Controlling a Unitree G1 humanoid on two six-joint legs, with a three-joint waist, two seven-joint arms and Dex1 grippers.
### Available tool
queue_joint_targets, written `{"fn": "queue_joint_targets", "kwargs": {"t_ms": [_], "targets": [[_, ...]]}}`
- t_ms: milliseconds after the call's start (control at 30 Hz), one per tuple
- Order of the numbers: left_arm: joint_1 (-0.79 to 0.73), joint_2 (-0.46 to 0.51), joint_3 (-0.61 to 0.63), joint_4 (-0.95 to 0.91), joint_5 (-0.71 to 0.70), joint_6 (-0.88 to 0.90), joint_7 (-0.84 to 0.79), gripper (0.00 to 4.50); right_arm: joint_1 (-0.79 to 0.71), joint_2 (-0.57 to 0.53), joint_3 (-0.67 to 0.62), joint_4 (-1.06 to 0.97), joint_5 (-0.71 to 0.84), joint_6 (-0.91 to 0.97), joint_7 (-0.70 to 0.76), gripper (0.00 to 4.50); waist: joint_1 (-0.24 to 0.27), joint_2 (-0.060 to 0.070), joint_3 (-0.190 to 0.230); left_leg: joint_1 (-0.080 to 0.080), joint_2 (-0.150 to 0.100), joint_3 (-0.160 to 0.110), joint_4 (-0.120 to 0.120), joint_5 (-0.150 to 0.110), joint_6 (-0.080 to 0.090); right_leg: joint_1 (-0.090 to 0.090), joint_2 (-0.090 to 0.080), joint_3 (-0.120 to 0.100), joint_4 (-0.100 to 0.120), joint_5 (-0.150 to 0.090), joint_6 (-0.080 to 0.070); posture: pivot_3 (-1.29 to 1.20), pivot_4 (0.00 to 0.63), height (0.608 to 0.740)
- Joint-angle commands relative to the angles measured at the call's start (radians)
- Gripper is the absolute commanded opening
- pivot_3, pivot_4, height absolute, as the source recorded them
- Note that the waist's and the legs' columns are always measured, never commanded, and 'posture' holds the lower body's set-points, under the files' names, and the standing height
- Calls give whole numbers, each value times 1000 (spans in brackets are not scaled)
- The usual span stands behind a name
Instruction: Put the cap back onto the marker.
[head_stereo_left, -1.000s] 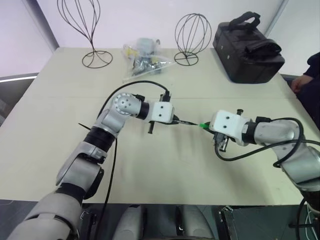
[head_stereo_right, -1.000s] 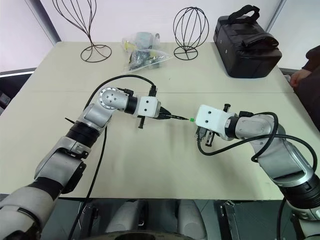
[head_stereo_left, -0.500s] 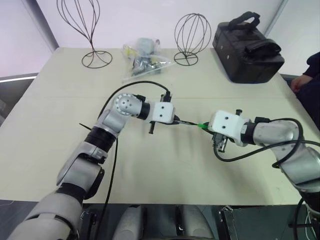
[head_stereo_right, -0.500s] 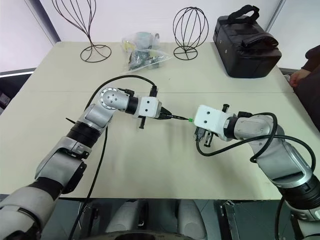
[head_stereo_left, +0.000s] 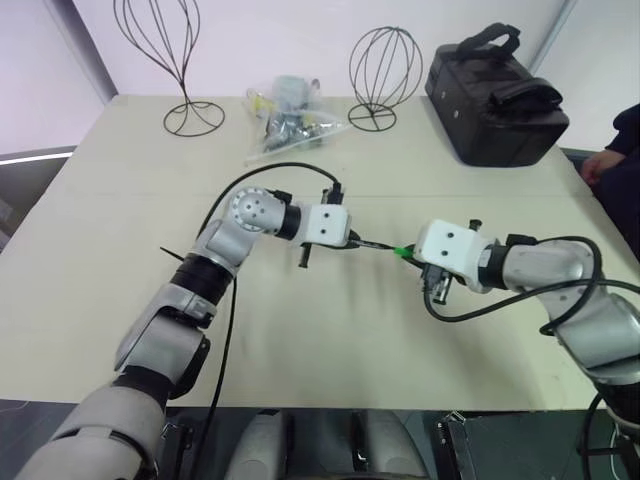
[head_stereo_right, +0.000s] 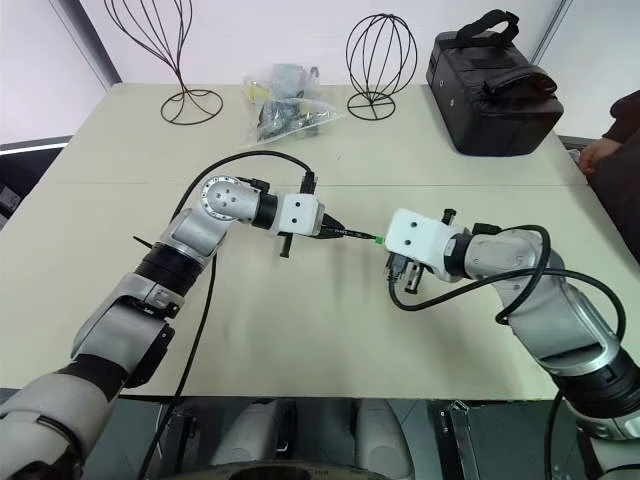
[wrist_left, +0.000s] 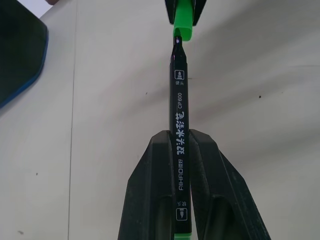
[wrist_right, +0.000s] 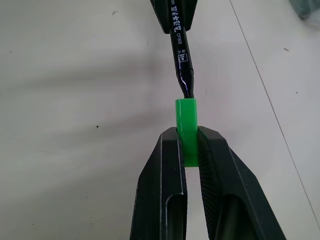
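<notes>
Spanning the width of the scene, the table (head_stereo_left: 100, 250) carries a black bag (head_stereo_left: 495, 95) at its far right, two wire stands (head_stereo_left: 385, 75) along the far edge and a plastic packet (head_stereo_left: 290, 120) between them, all well apart from the marker and posing no obstruction. Above the table's middle, the left gripper (wrist_left: 179, 150) is clamped on the marker (wrist_left: 178, 110), whose long axis runs straight out between its fingers toward the right arm. The right gripper (wrist_right: 189, 145) is closed on the cap (wrist_right: 186, 122), directly opposite and facing the marker. In both wrist views the marker's tip sits at the cap's open mouth, touching or just entering it; how deep cannot be told. Marker and cap appear nearly in line, with perhaps a slight angle between them. Judged from this, seating needs a straight push along the marker's axis; any offset risks the tip catching the cap's rim.
</notes>
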Motion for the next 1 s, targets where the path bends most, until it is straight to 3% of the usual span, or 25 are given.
{"fn": "queue_joint_targets", "kwargs": {"t_ms": [33, 1000], "targets": [[-23, -13, 0, -21, -7, -1, 3, 0, -35, 8, -3, -25, -3, -16, -5, 48, 1, 0, 0, 0, 0, 0, 0, 0, 0, 0, 0, 0, 0, 0, 0, 0, 150, 740], [-24, -10, -3, -64, 28, 15, 27, 0, -75, 7, 98, 92, -149, -111, -4, 48, 0, 0, 0, 0, 0, 0, 0, 0, 0, 0, 0, 0, 0, 0, 0, 0, 150, 740]]}}
